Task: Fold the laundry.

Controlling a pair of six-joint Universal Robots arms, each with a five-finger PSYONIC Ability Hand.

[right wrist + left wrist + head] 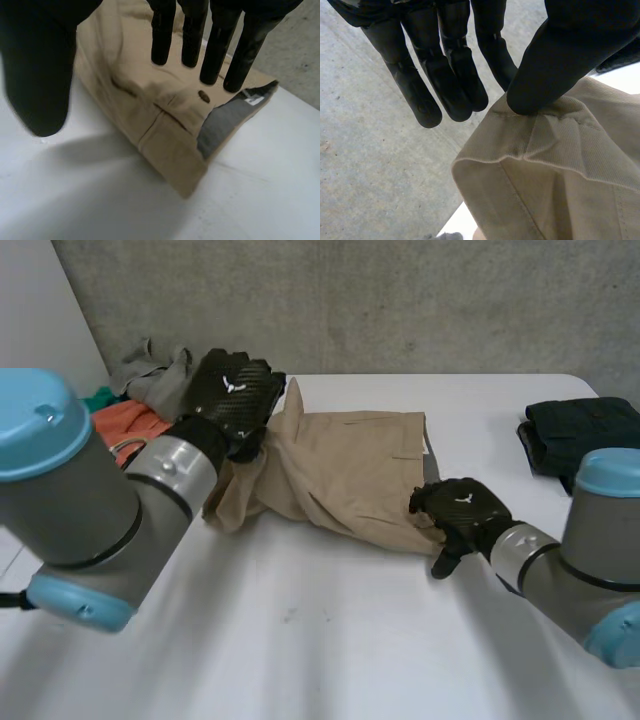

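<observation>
Grey cylindrical joints with light-blue caps form the left arm (80, 510) and right arm (600, 540), while the black left hand (235, 390) and right hand (465, 508) each carry a white mark.

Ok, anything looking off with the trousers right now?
Yes. The khaki trousers lie unevenly: the end pinched by the left hand is raised and bunched, and by the right hand the waistband is turned back, showing its grey lining.

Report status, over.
Left hand pinches lifted edge of tan garment. Right hand open over waistband. Dark folded clothes and mixed pile sit apart; nothing blocking.
</observation>
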